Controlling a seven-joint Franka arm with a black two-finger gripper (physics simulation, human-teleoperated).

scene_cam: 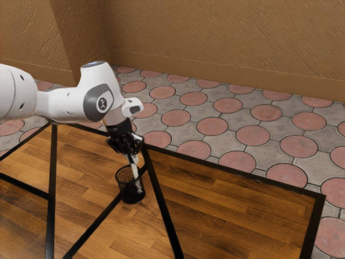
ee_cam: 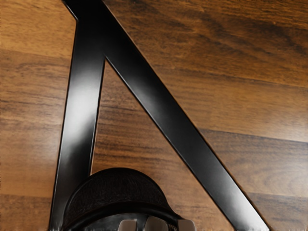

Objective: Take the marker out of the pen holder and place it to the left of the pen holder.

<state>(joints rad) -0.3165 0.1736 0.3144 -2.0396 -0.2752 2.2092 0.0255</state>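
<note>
No text can be read: at the side of the pen holder (scene_cam: 127,195) there are pale letter-like marks (scene_cam: 139,186), too small for reading, and higher than it, the arm's grey joint cover (scene_cam: 91,109) carries a round emblem (scene_cam: 102,103).

- Rough tan plaster wall (scene_cam: 226,38), with a projecting wall section (scene_cam: 27,32) at the exterior view's left
- Plain brown baseboard (scene_cam: 215,78) along the wall's foot
- Grey patterned tile floor (scene_cam: 234,132) with dark-rimmed, pinkish-red discs (scene_cam: 299,146)
- Wood-plank tabletop (scene_cam: 232,199), edged and crossed by straight black bars (scene_cam: 164,205), some slanting
- Pale sheen on bars and planks in the wrist view
</note>
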